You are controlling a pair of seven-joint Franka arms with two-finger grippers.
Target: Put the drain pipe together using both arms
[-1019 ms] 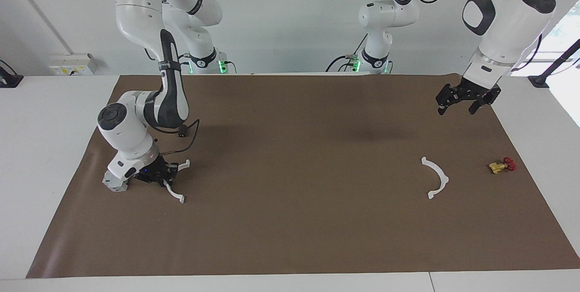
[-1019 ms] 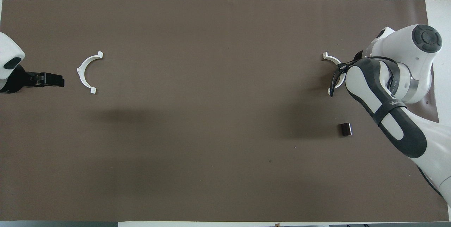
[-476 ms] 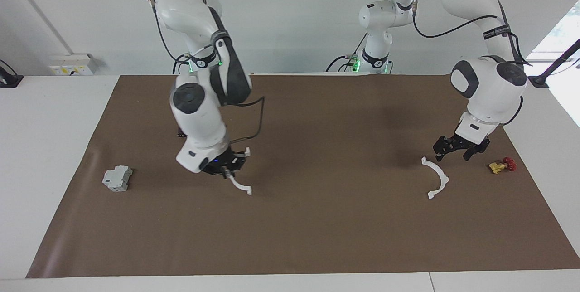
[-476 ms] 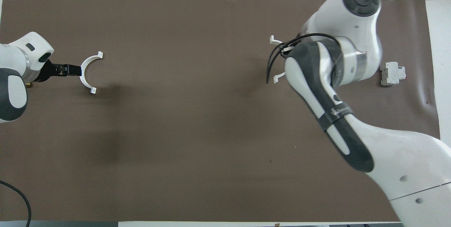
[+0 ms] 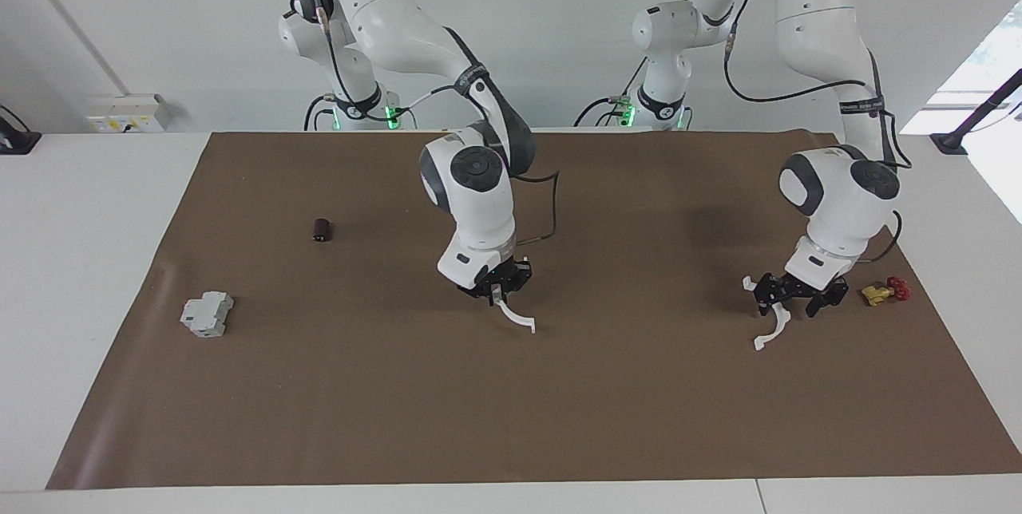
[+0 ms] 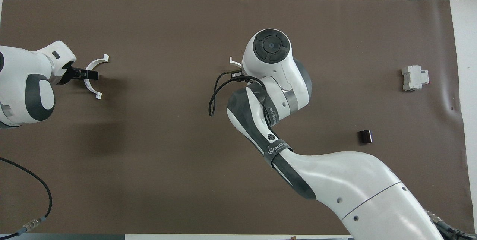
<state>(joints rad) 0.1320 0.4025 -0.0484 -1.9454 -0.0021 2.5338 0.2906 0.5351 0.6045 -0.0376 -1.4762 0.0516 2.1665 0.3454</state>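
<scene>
- Right gripper point(image 5: 497, 294), frame centre, pinches a thin white plastic half-ring point(image 5: 517, 318) over the brown counter point(image 5: 511, 418).
- Left gripper point(image 5: 793, 304), frame right, straddles the second curved half-ring point(image 5: 771, 334); grip unclear.

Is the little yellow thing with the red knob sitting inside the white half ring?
No, the yellow valve lies on the brown mat beside the half ring.
</scene>
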